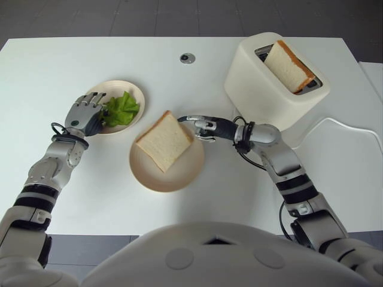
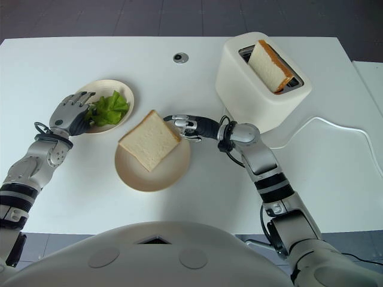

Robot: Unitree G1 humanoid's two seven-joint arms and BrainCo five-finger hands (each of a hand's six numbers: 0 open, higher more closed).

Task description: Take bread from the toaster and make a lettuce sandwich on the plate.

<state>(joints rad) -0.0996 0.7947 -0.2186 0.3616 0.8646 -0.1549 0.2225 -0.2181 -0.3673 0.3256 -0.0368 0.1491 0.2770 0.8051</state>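
The table point(image 1: 48, 66) has a white top, smooth and matt, with a small round metal insert point(image 1: 187, 58) that shines a little. The toaster point(image 1: 263, 89) has a cream shell like matt plastic. The slice in the toaster point(image 1: 287, 64) and the slice on the plate point(image 1: 163, 142) show a dry, porous crumb. The plate point(image 1: 179, 176) and the small plate point(image 1: 128, 88) look beige and matt. The lettuce point(image 1: 122, 109) is crinkled and slightly glossy. The left hand point(image 1: 84, 113) and the right hand point(image 1: 203, 127) look like grey metal with a soft shine.
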